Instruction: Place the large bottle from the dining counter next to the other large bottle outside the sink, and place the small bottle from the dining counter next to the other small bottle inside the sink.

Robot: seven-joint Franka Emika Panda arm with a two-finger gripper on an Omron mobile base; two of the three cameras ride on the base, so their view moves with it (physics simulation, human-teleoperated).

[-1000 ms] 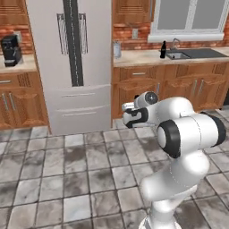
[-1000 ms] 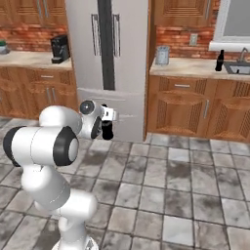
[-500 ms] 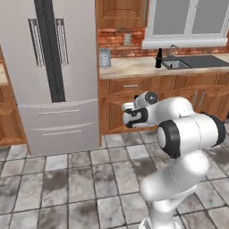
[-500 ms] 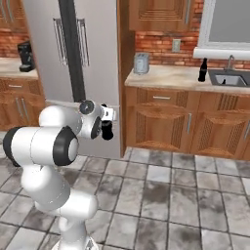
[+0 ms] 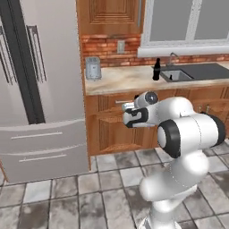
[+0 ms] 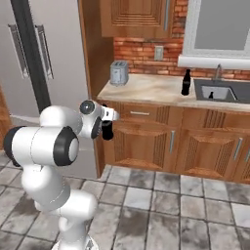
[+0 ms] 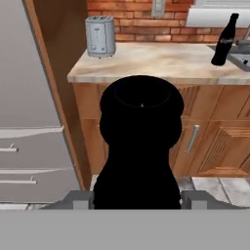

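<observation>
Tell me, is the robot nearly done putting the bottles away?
Not yet. The tool is carrying one big black bottle toward the counter. The other black bottle stands on the counter beside the sink, with a tiny bottle in the basin. Still left: setting the carried bottle next to its twin, then bringing the second small bottle to the sink.

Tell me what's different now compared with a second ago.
The base has turned toward the sink, so the whole view slid: the fridge went to the left edge, and the toaster and other large bottle came closer. The gripper stays shut on the large bottle, arm tucked as before.
</observation>
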